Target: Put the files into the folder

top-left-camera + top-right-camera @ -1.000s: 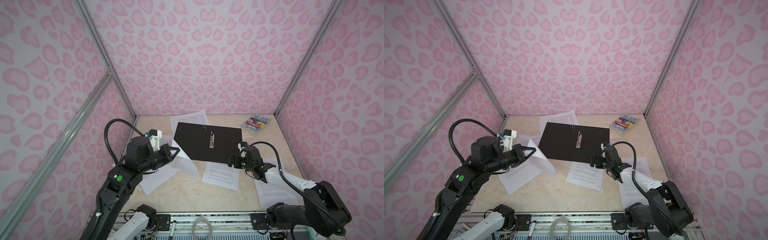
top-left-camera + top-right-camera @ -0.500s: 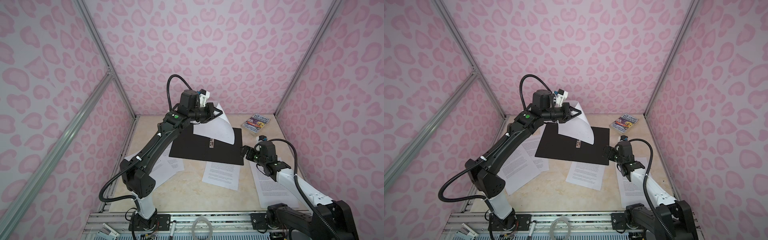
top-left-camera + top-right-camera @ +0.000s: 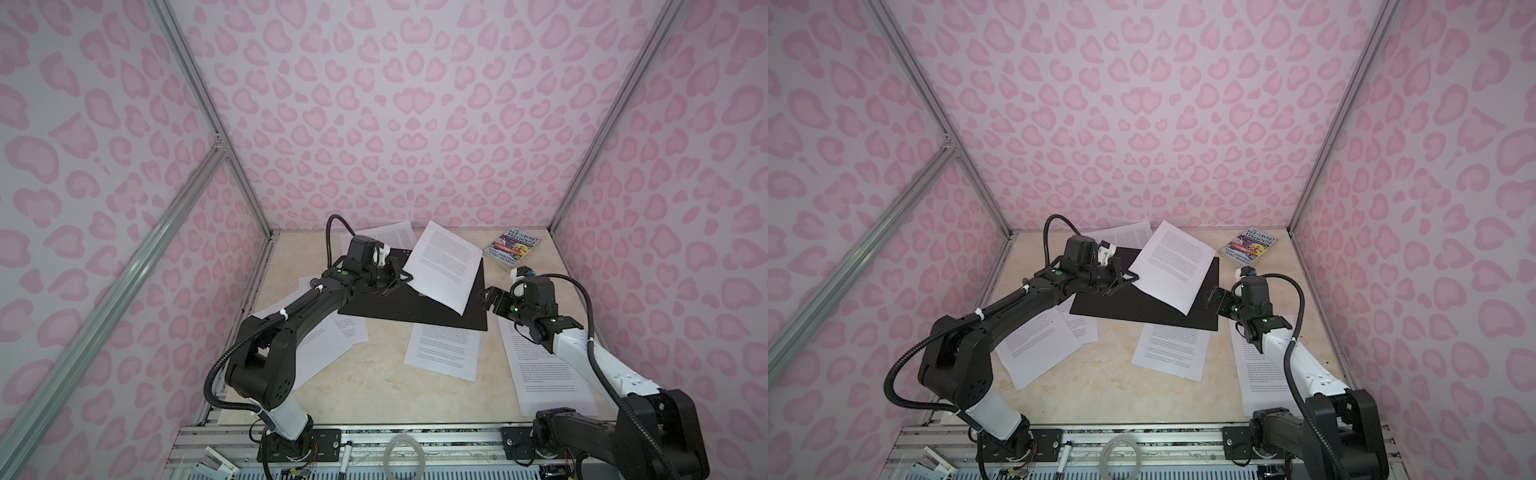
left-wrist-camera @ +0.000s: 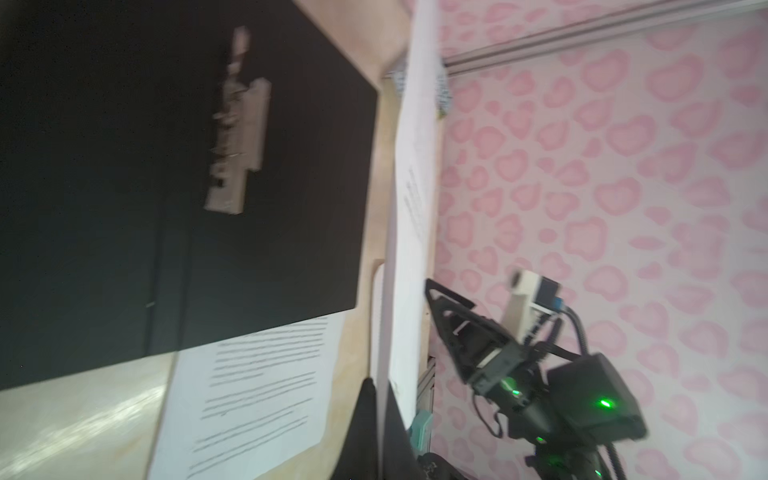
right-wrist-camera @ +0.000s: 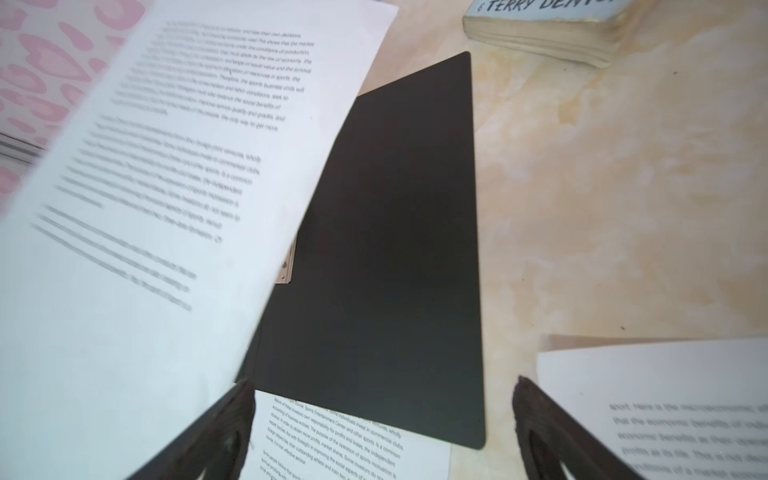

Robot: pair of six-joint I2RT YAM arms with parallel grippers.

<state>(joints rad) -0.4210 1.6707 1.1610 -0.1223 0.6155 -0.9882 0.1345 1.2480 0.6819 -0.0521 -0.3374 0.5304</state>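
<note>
The folder [image 3: 395, 309] lies on the counter [image 3: 374, 386] toward the back, with the raised sheet [image 3: 444, 266] in my left end effector [image 3: 407, 278] tilted above its right half. The book [image 3: 513, 249] lies behind-right of it, the front sheet [image 3: 442, 351] just before it, and my right end effector [image 3: 487, 298] beside its right edge

"TREEHOUSE", "TERRY DENTON" on paperback book [image 3: 514, 248]; print on sheets [image 3: 442, 349] partly readable

1. Thin black folder [image 3: 399, 311], opened flat on the beige bench [image 3: 374, 395], inside face up.
2. One white printed paper sheet [image 3: 442, 266] hangs tilted above the folder; other printed sheets [image 3: 441, 349] lie flat around it.
</note>
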